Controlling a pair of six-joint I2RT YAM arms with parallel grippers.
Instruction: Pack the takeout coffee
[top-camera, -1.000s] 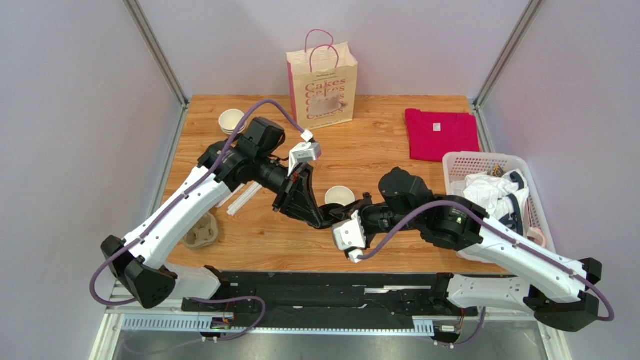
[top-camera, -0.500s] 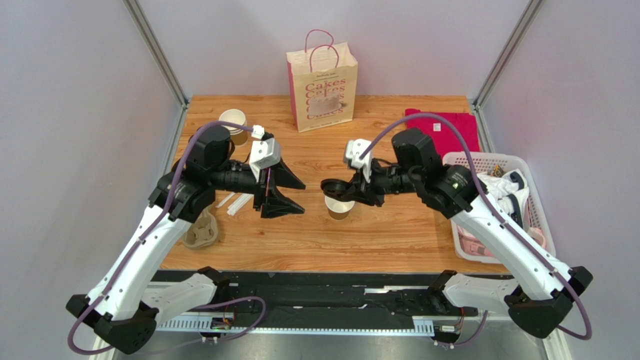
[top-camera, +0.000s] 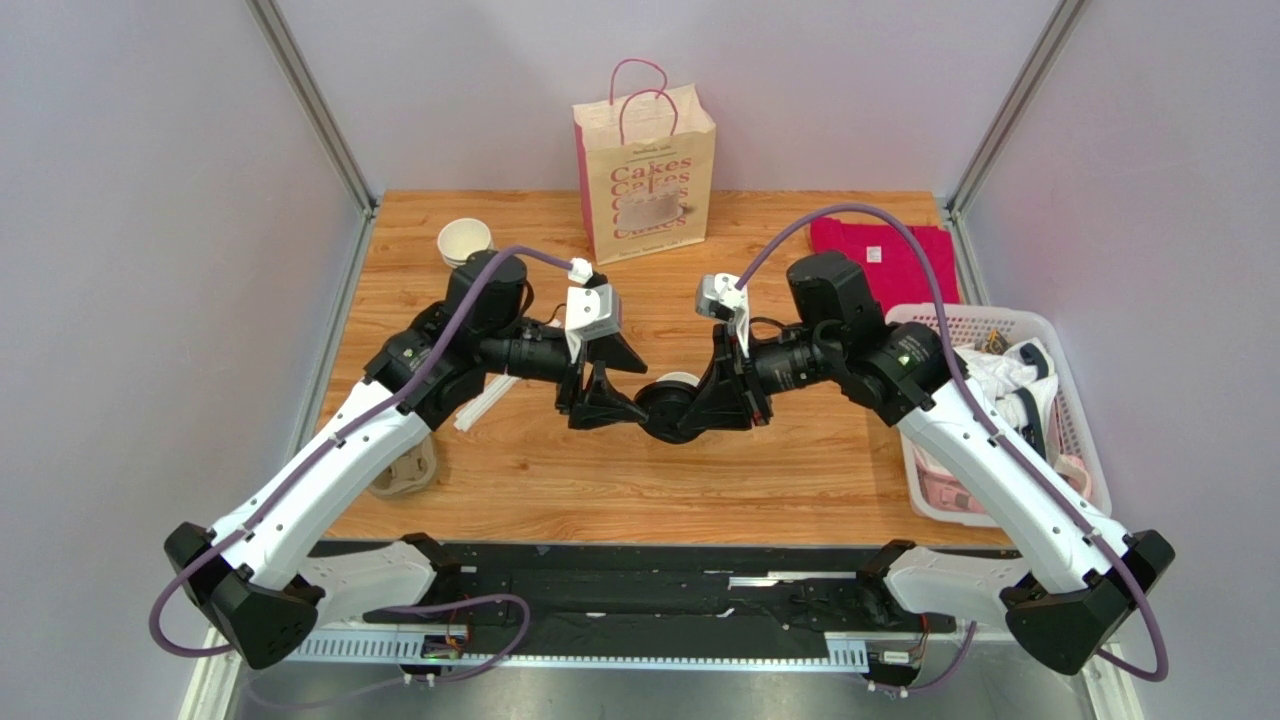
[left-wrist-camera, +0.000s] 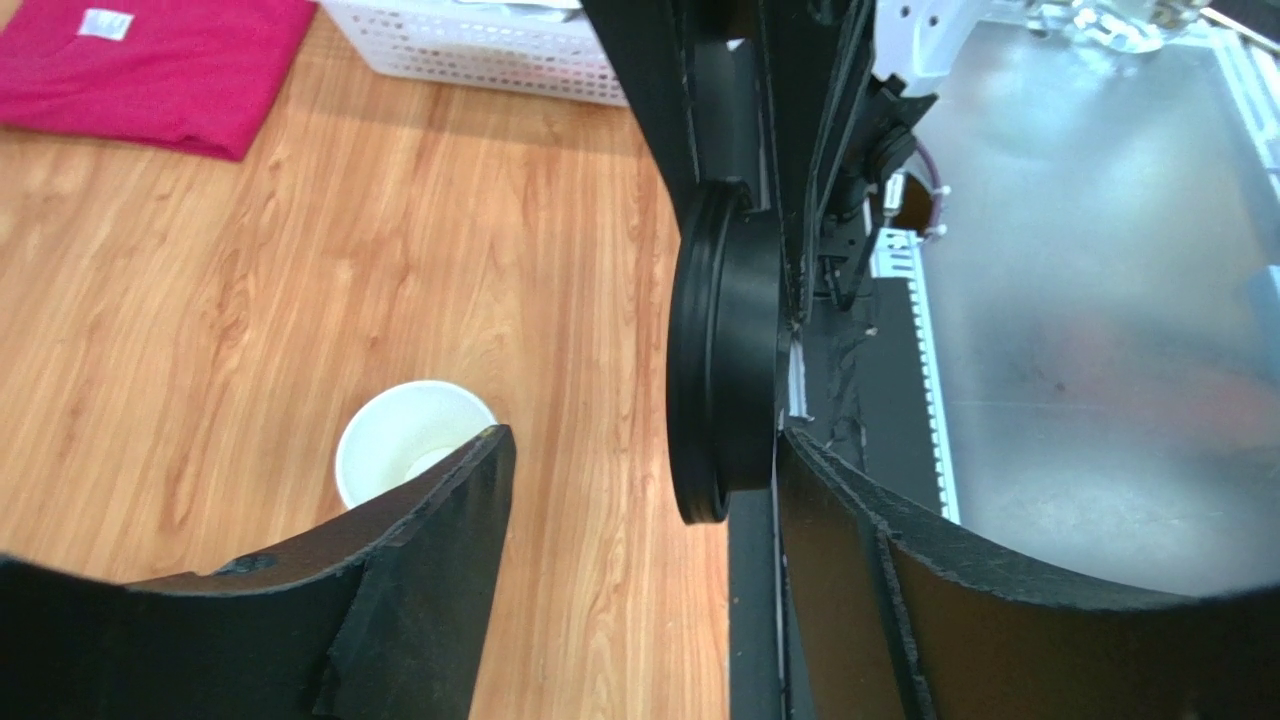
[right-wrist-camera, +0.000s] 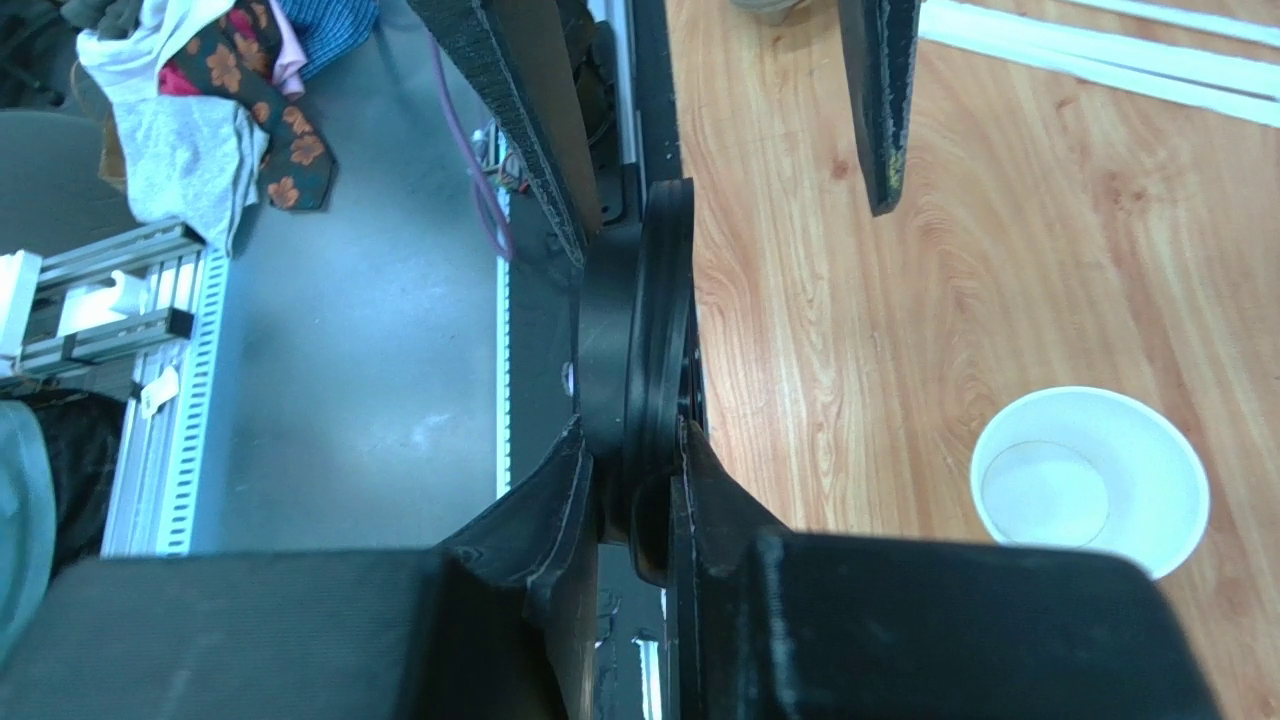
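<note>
The right gripper (right-wrist-camera: 637, 453) is pinching the round, glossy black plastic lid (right-wrist-camera: 639, 323) edge-on. The left gripper (left-wrist-camera: 643, 488) is gaping wide on either side of it. The uncovered paper cup (left-wrist-camera: 409, 443), white inside, is standing below on the grained wooden table (left-wrist-camera: 226, 300).

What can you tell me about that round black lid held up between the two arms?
The lid is a round black disc, plastic by its look, with a stepped rim. It is off the cup, held on edge in the air above the wooden table. The right end effector pinches its edge between both fingers. The left end effector stands open around it; whether it touches the lid is unclear.
</note>
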